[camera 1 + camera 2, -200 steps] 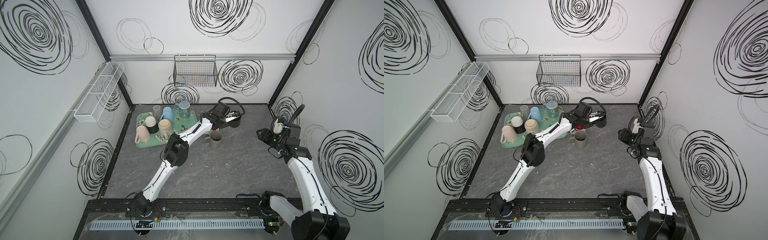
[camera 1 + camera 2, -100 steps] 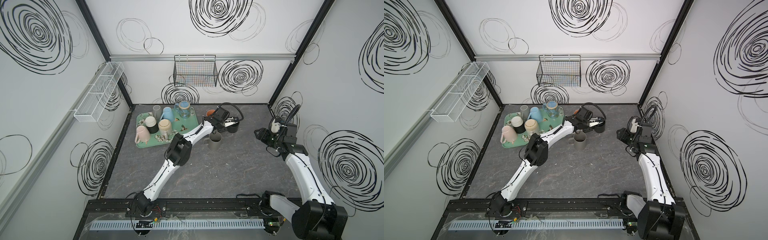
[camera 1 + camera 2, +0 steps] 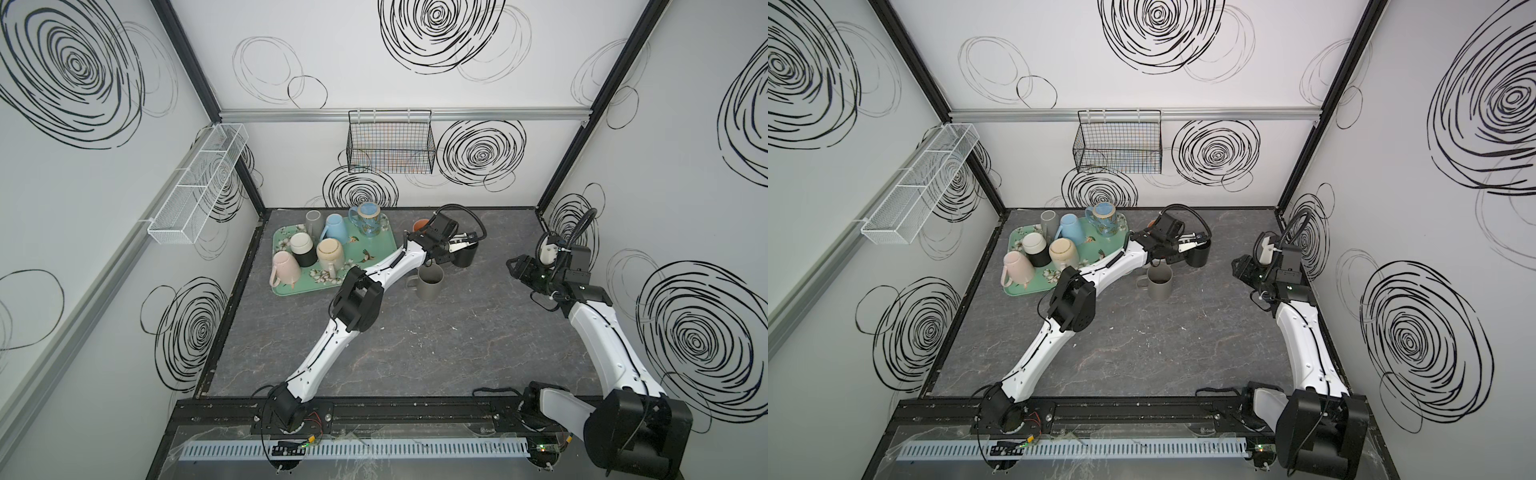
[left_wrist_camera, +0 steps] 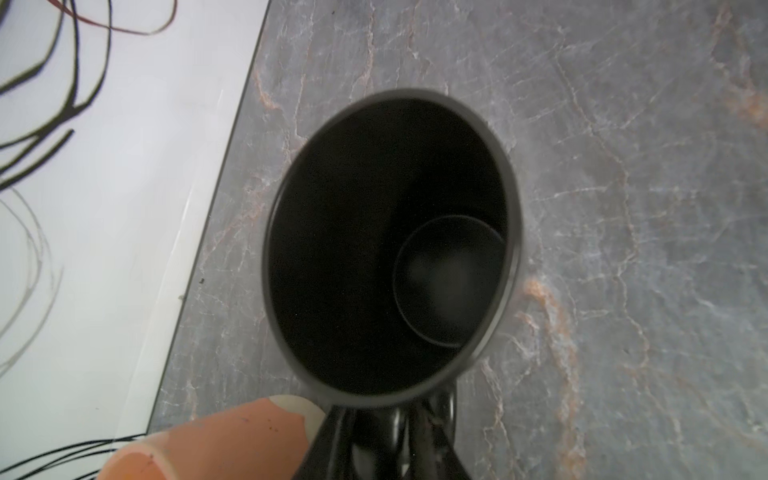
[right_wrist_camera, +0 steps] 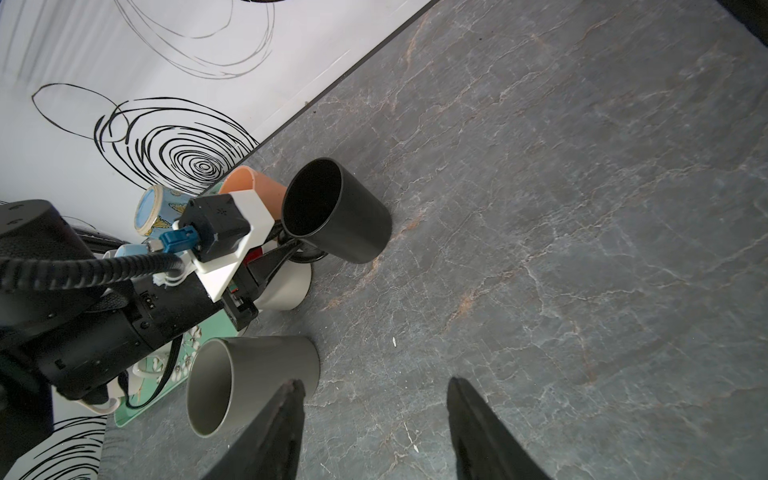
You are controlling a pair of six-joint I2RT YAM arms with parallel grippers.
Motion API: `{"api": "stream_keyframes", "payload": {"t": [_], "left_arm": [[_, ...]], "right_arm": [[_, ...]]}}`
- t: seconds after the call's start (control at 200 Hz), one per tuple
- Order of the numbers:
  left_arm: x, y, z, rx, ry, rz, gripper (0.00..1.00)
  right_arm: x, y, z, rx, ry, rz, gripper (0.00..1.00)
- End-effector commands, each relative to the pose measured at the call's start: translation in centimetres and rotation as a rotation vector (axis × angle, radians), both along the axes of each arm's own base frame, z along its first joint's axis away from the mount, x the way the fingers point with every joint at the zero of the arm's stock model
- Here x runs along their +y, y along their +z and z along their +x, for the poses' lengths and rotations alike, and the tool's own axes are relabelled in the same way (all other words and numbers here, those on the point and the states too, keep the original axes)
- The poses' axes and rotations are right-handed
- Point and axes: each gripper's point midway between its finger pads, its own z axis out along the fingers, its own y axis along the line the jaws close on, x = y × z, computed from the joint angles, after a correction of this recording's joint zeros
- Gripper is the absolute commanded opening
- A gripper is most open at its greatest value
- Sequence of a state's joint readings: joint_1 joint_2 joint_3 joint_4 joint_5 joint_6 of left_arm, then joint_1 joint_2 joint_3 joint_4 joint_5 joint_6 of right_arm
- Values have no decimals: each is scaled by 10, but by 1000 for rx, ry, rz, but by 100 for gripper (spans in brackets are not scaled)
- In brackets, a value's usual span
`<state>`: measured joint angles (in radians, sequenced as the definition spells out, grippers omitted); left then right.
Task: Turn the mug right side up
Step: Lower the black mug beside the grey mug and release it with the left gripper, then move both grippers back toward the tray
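Where mug stands, left gripper adjoins.

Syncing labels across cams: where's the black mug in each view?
Both top views: black mug, mouth up, just behind and right of the grey mug.
Left wrist: fills the middle, seen down its mouth; grey mug not in it.
Right wrist: beyond the grey mug, mouth visible.
Shared landmark: the grey mug, except in the left wrist.

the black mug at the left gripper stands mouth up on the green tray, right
Not quite. The black mug is mouth up at the left gripper, but it stands on the dark table, to the right of the green tray, not on it. Both top views show this.
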<state>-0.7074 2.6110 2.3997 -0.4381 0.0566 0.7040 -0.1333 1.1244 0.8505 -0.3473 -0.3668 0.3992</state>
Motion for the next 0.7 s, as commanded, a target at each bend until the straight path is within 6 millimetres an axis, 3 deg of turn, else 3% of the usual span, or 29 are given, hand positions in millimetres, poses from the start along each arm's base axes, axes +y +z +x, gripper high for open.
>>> {"api": "stream_keyframes", "payload": {"t": [0.0,0.19,0.35,0.51,0.695], "left_arm": [[-6,17,13,-65,-11,-59,30],[-6,26,13,-78,-10,-63,38],[-5,50,9,-96,-11,-79,47],[-2,90,1,-125,-7,-138,54],[8,160,-16,-184,8,-289,60]], "right_arm": [[0,4,6,-23,10,3,59],[0,6,7,-27,12,3,59],[1,10,8,-35,18,4,59],[4,18,8,-47,30,-2,59],[17,30,8,-75,57,-55,59]]}}
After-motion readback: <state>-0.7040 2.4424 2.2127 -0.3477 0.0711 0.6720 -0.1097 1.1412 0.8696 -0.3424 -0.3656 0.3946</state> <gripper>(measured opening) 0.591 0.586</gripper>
